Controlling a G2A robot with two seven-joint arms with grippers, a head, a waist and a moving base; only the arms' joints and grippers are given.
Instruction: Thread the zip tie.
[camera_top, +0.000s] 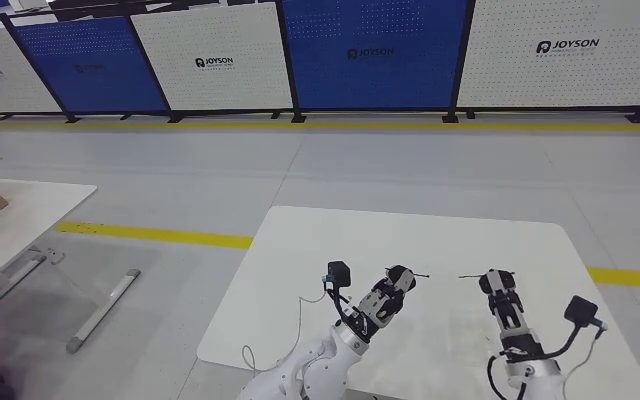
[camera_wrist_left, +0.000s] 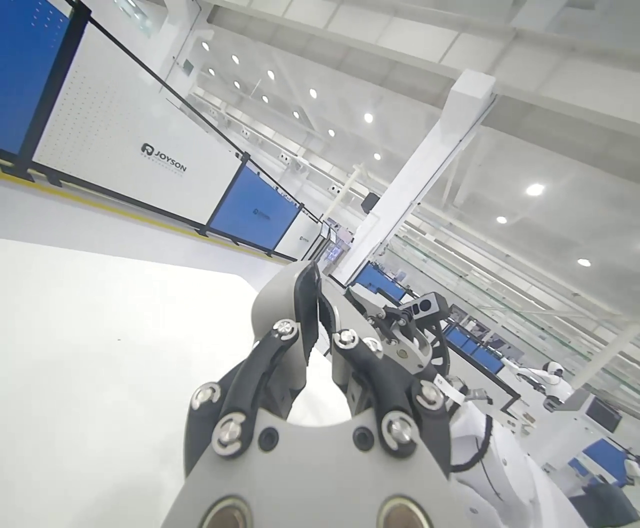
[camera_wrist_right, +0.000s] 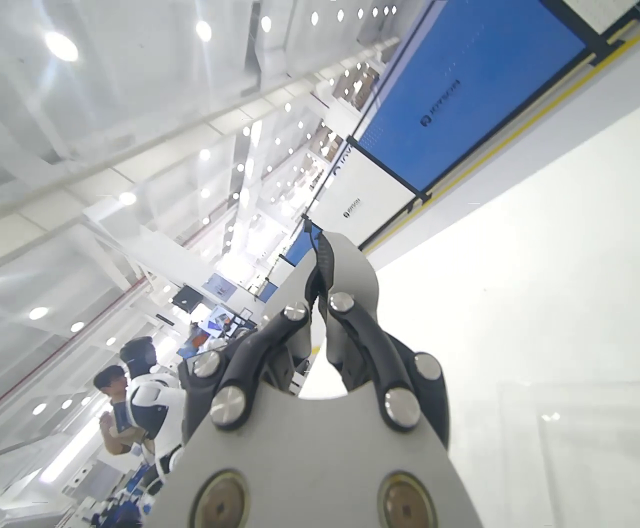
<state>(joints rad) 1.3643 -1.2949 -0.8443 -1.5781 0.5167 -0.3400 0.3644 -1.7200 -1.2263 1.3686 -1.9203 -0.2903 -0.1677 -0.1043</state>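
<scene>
Both grippers hover over the white table (camera_top: 330, 260), facing each other a short gap apart. My left gripper (camera_top: 402, 277) is shut, and a thin black zip tie end (camera_top: 421, 274) pokes out of it toward the right arm. My right gripper (camera_top: 497, 281) is shut on a black zip tie strip (camera_top: 467, 277) pointing back at the left one. In the right wrist view the pads (camera_wrist_right: 322, 255) pinch the strip, whose small square head (camera_wrist_right: 307, 226) juts past the tips. In the left wrist view that gripper (camera_wrist_left: 316, 285) is pressed together, with the right gripper (camera_wrist_left: 395, 320) beyond. I cannot tell whether both ends belong to one tie.
The tabletop's far edge (camera_top: 420, 211) lies well beyond the grippers. A second white table (camera_top: 40, 200) stands off to the left across the floor. Blue and white panels (camera_top: 370, 55) line the back, behind a yellow floor line (camera_top: 150, 234).
</scene>
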